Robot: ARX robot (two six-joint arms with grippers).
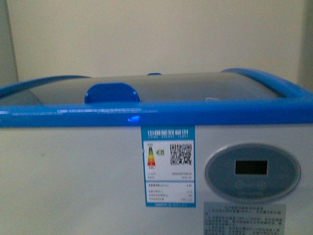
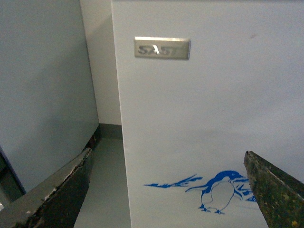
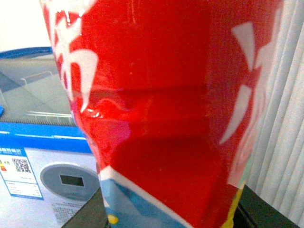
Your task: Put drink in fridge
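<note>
Fridge (image 1: 73,171) stands directly ahead, glass lid (image 1: 195,85) lying across its top. Left gripper (image 2: 167,153) is spread wide, empty, facing the fridge front. Right gripper (image 3: 166,213) clamps the red drink (image 3: 156,95), outside the fridge.

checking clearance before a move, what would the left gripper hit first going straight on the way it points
The left gripper would likely meet the fridge first, on its white wall near the penguin picture; its open fingers face that panel. How far off is unclear.

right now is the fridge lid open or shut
Looks shut: the glass lid covers the fridge top from side to side, no gap visible.
</note>
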